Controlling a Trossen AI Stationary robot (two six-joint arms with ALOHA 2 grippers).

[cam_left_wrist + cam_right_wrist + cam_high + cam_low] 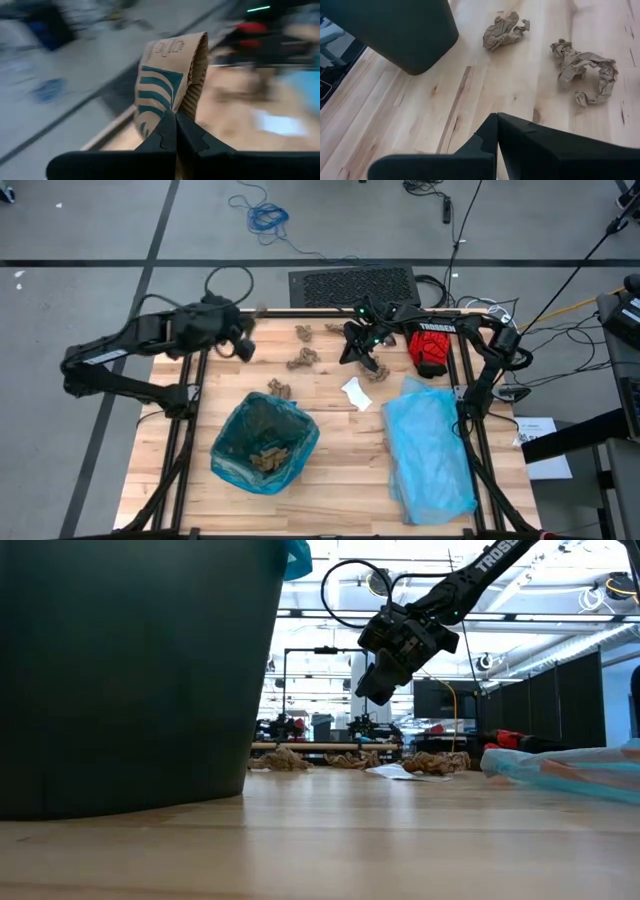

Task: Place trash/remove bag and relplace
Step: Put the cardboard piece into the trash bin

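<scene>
1. The bin (pixel 264 442) stood near the front of the table (pixel 340 480), lined with the dark teal bag (pixel 300 442), whose rim was folded over the bin's edge.
2. Several brown paper scraps (pixel 266 461) lay inside the bag at the bottom of the bin.
3. More scraps lay behind the bin on the table: one (pixel 279 389) just beside its rim, one (pixel 302 361) farther back, another (pixel 305 332) near the far edge.
4. A white scrap (pixel 356 393) lay to the right of the bin, between it and the pale blue bag (pixel 428 450).
5. The left gripper (pixel 175 131) hung behind the bin over the table's far left corner, clenched on a brown corrugated cardboard sleeve (pixel 170 80) with teal print.
6. The right gripper (pixel 366 352) hovered behind the bin beside a red glove (pixel 432 348), its fingers (pixel 520 145) pressed together, grasping nothing.
</scene>
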